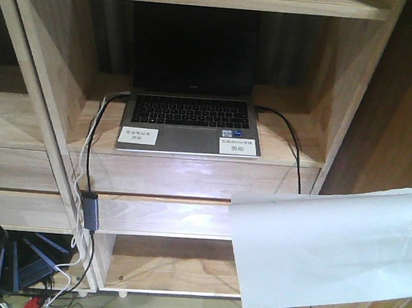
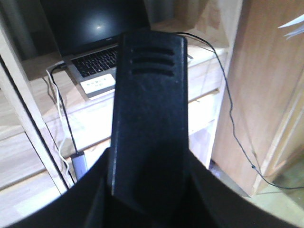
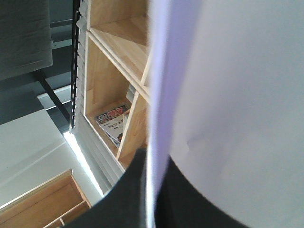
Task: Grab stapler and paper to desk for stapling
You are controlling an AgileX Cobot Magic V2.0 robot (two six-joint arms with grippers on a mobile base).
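Note:
In the left wrist view the black stapler stands up out of my left gripper, which is shut on its lower end. Its ribbed top points toward the laptop. The white paper hangs in the air at the lower right of the front view, in front of the shelf unit. The right wrist view shows the paper edge-on and filling the right half. My right gripper is shut on its lower edge, a dark finger on each side. The desk is out of view.
A light-wood shelf unit faces me, with an open laptop in its middle compartment. Black and white cables hang down the left to a grey adapter. A wooden side panel stands at the right.

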